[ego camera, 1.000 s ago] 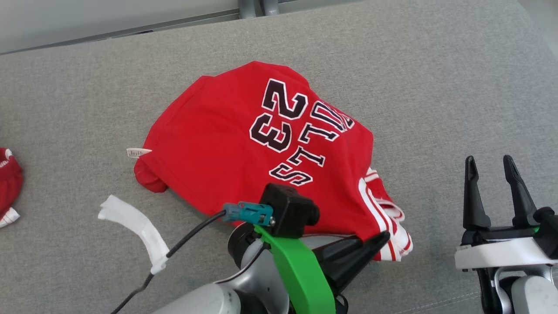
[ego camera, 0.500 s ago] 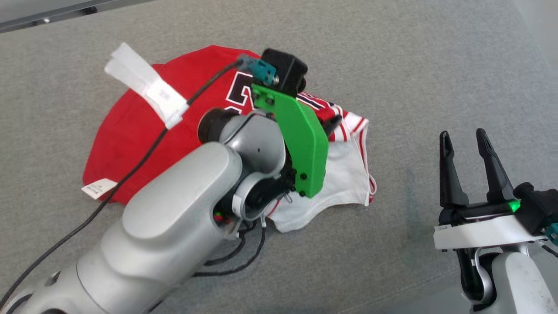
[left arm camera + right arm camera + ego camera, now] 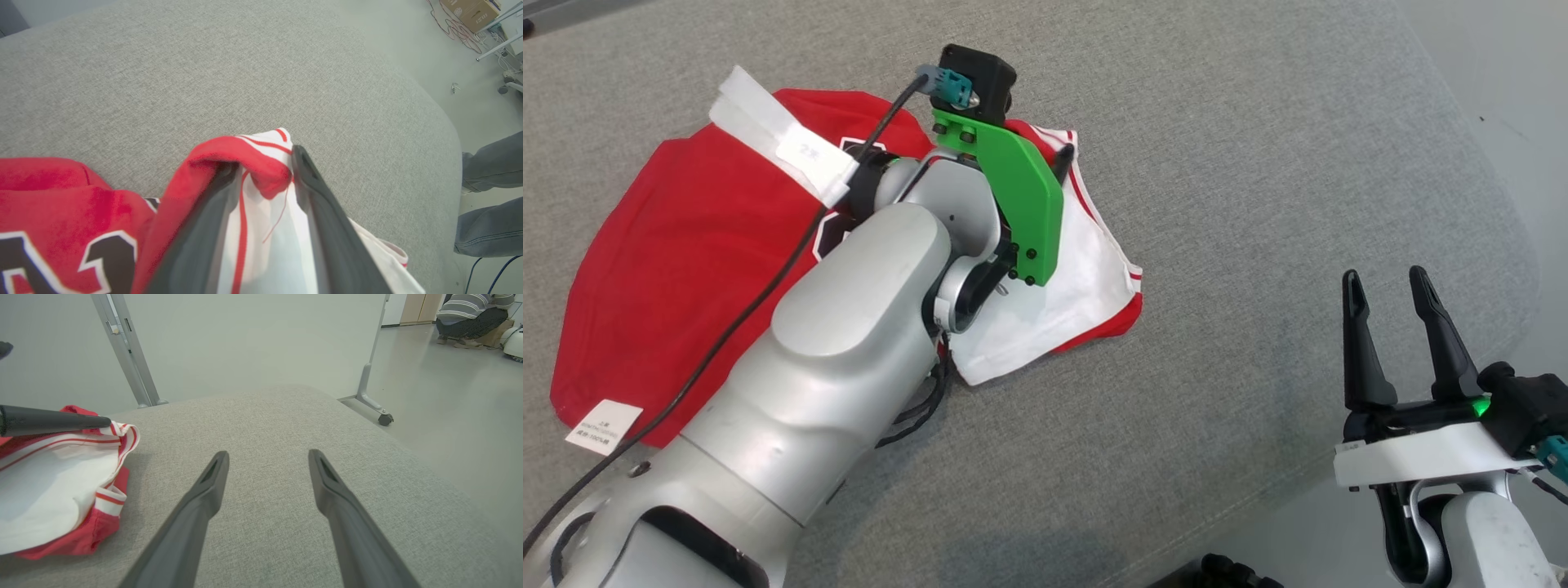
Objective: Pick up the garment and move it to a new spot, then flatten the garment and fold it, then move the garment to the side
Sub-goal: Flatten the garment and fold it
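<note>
The red jersey (image 3: 686, 245) of thin sports cloth, lettered in black and white, lies on the grey padded bench (image 3: 1258, 163), its main body spread flat toward the left of the head view. Its striped edge is turned over so that the white inner face shows upward, which I judge to be a fold in the making rather than a chance crumple. The left claw (image 3: 263, 165) sits at the far tip of that turned flap. Its two dark fingers stand partly apart with the red hem bunched between their tips, lying loose rather than pinched as far as I can judge, which fits a flap being set down. The pale left forearm (image 3: 849, 327) reaches far forward across the cloth, wrist bent so the fingers slope low toward the bench. The right claw (image 3: 1384, 276) hangs wide open and empty near the bench's rounded right-hand edge, well apart from the jersey, fingers pointing forward, probably parked there to keep out of the fold's way
</note>
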### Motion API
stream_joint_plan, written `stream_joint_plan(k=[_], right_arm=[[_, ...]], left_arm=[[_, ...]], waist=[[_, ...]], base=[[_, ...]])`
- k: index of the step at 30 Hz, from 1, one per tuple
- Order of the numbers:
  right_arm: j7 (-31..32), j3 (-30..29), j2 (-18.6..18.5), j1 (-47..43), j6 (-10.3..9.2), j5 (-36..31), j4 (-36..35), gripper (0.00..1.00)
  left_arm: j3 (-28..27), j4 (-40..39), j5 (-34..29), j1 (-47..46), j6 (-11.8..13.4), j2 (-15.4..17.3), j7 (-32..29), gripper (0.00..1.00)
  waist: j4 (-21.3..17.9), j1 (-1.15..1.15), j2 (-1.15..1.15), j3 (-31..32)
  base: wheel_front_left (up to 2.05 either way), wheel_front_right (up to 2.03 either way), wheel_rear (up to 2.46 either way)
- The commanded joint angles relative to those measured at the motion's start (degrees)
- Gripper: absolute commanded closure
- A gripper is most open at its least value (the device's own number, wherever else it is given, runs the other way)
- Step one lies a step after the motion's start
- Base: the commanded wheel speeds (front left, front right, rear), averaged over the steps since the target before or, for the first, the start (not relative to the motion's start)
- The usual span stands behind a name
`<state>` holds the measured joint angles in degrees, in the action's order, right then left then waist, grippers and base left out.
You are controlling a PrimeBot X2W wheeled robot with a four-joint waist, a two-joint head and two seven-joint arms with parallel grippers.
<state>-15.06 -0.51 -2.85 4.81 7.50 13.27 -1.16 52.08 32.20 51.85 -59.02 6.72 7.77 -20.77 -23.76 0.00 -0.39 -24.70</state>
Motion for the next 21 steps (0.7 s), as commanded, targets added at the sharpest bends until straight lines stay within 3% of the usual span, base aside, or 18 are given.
stream_joint_plan(k=[1, 5, 9, 15, 21], right_arm=[[-0.2, -0.6, -0.1, -0.7, -0.02, -0.7, -0.2, 0.0], [-0.2, -1.7, -0.1, -0.8, -0.02, -2.3, -0.9, 0.0], [-0.2, -3.5, -0.1, -1.3, -0.02, -4.9, -2.2, 0.0], [-0.2, -5.3, -0.1, -3.1, -0.02, -8.7, -5.0, 0.0], [-0.2, -4.2, -0.1, -4.1, -0.02, -11.4, -8.1, 0.0]], left_arm=[[0.6, 0.8, -0.5, 0.2, -0.9, -0.7, 1.2, 0.0], [3.4, 0.8, -5.0, -1.8, -2.6, -1.4, 6.3, 0.0], [4.6, -2.6, -7.7, -0.1, -2.1, -1.7, 12.3, 0.0], [1.6, -10.2, -7.9, 6.8, 2.8, 1.8, 20.2, 0.0], [-2.7, -14.8, -9.1, 16.2, 9.4, 9.5, 29.2, 0.0]], waist=[[1.2, 0.0, 0.39, 0.7], [4.6, 0.0, 0.39, 1.9], [8.8, 0.0, 0.39, 4.5], [14.9, 0.0, 0.39, 8.7], [20.0, 0.0, 0.39, 10.5]], base=[[0.0, 0.0, 0.0], [0.0, 0.0, 0.0], [0.0, 0.0, 0.0], [0.0, 0.0, 0.0], [0.0, 0.0, 0.0]])
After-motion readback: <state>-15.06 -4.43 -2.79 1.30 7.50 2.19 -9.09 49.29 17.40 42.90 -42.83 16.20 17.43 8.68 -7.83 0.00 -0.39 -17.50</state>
